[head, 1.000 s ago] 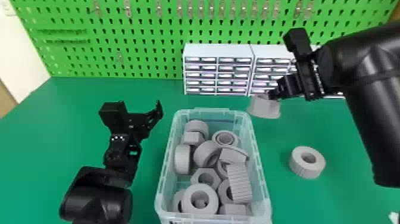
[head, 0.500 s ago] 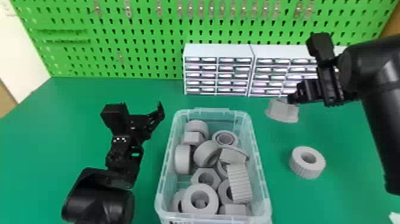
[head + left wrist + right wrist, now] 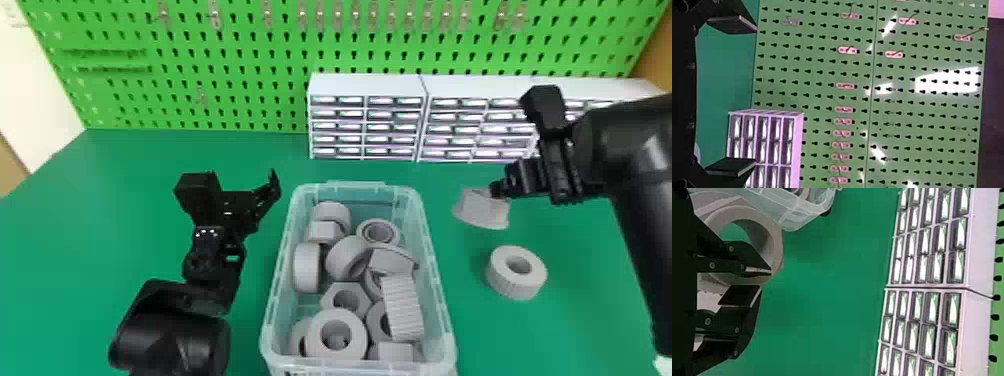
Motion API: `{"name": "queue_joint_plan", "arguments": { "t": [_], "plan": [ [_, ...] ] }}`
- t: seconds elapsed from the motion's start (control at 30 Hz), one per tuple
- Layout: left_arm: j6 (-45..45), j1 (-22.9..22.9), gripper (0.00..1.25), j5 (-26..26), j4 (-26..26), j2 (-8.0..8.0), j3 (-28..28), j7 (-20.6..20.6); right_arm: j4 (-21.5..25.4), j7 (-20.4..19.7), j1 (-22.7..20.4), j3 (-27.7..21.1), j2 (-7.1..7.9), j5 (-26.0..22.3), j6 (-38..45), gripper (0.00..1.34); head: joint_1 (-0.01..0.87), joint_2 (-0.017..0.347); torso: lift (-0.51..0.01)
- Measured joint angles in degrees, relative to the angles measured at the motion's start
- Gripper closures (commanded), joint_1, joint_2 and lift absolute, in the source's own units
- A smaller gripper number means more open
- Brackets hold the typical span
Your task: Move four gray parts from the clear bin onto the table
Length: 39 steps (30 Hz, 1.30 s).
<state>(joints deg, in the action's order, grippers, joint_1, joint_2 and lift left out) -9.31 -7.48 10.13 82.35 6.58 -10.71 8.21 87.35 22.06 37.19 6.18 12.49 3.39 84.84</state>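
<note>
Currently right gripper (image 3: 496, 190) pinches gray part (image 3: 481, 211) by its wall, probably above table (image 3: 525, 340); left gripper (image 3: 236, 186) has fingers spread.

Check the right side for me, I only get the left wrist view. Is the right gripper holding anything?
Observer: Yes, the right gripper has its fingers closed on the wall of a gray part with a round hole.
Operator: Anything on the table already?
Observer: One thick gray ring lies on the table, to the right of the clear bin.
Operator: And my left gripper, where is it against the bin?
Observer: The left gripper is off the bin's left side, not over it.
</note>
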Motion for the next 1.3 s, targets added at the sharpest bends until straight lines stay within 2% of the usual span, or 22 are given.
{"name": "queue_joint_plan", "arguments": {
  "t": [0.63,1.3],
  "plan": [
    [0.1,0.0,0.1,0.2,0.0,-0.07,-0.6,0.3,-0.9,0.0,-4.5,1.4,0.54,1.0,-0.6,1.0,0.693,0.072,-0.052],
    [0.1,0.0,0.1,0.4,-0.1,-0.07,-0.7,0.6,-7.2,0.0,-7.5,4.7,0.44,-0.8,-6.0,1.0,0.693,0.072,-0.052]
  ]
}}
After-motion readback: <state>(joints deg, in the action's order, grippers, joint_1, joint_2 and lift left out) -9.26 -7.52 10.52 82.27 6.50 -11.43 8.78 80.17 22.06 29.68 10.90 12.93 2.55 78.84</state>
